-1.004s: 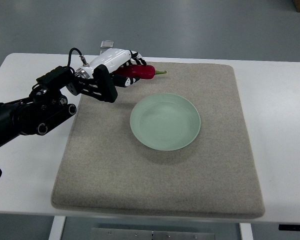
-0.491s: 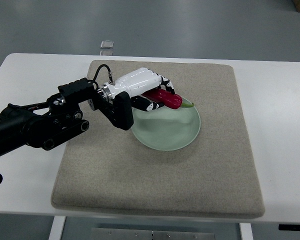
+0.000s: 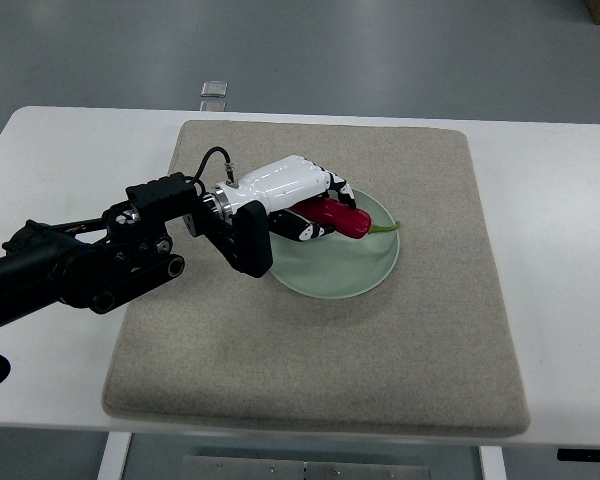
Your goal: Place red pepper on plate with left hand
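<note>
top view, setting: white surface (image 3: 560,200) carrying a grey-beige mat (image 3: 320,350); pale green plate (image 3: 365,270) sits on the mat, a little above the mat's middle.
top view, working arm: left arm comes in from the picture's left edge, dark links running up and right to a white-backed left hand (image 3: 295,200) that sits over the plate's upper left part.
top view, hand state: fingers (image 3: 310,228) curled round the red pepper (image 3: 342,217), closed on it; thumb in view on the pepper's lower side, but how firm the hold is cannot be told.
top view, pepper position: over the plate's upper half, inside its rim apart from the stem; whether its underside touches the plate or hangs just above cannot be told from this steep angle.
top view, long axis: pepper lies roughly left to right, tilted slightly down toward the right; red body pokes out of the hand on the right, green stem (image 3: 385,228) pointing right and reaching the plate's right rim.
top view, key relation: pepper extends right of the hand, at an angle to the forearm; plate's bare centre lies just below and slightly right of it.
top view, other arm: right arm not in view.
top view, other item: small clear object (image 3: 214,88) at the surface's far edge, well apart from the work.
judgement, step: carry looks finished, release is the step in hand; a small lowering then uncurling should leave the pepper on the plate.
judgement, risk: stem end near the rim, so the pepper could roll or rest partly on the edge when let go.
</note>
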